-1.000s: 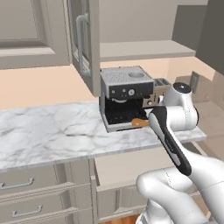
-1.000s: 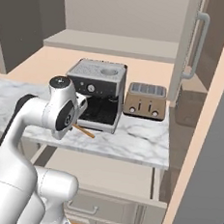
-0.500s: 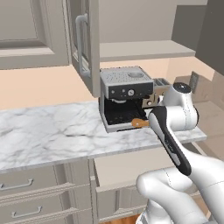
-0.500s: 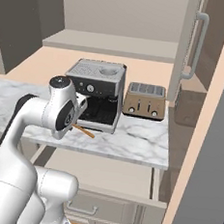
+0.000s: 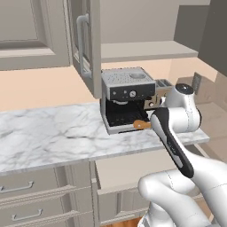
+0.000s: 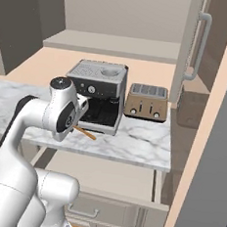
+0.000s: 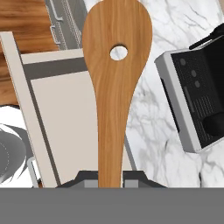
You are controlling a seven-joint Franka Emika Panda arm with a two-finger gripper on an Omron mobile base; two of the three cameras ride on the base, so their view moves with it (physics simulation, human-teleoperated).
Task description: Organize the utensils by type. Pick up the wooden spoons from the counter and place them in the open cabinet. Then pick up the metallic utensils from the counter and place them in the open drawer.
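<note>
Gripper: in the hand view the gripper [image 7: 109, 177] sits at 6 o'clock, its jaws clamped on the handle of a spoon [image 7: 114, 83].
Spoon: orange-brown wood with a round hole in its bowl; in the hand view it runs from the jaws up to 12 o'clock. In the left base view its end [image 5: 140, 125] juts out at 9 o'clock of the wrist, in front of the coffee machine [image 5: 126, 98]. In the right base view its tip [image 6: 85, 133] pokes out toward 4 o'clock from the wrist, above the counter [image 6: 137, 145].
Drawer: open, beige, flat bottom; in the hand view the drawer [image 7: 65, 122] lies behind the spoon toward 9 o'clock. In the right base view the drawer [image 6: 107, 176] is pulled out under the counter edge, at 5 o'clock of the wrist.
Counter: white marble with grey veins [image 5: 53, 137]; carries the coffee machine and, in the right base view, a toaster [image 6: 146, 102] at 3 o'clock of the machine.
Cabinet: upper cabinet [image 5: 146, 49] open above the machine; its door [image 5: 86, 42] with bar handle stands swung out at 10 o'clock of the machine.
</note>
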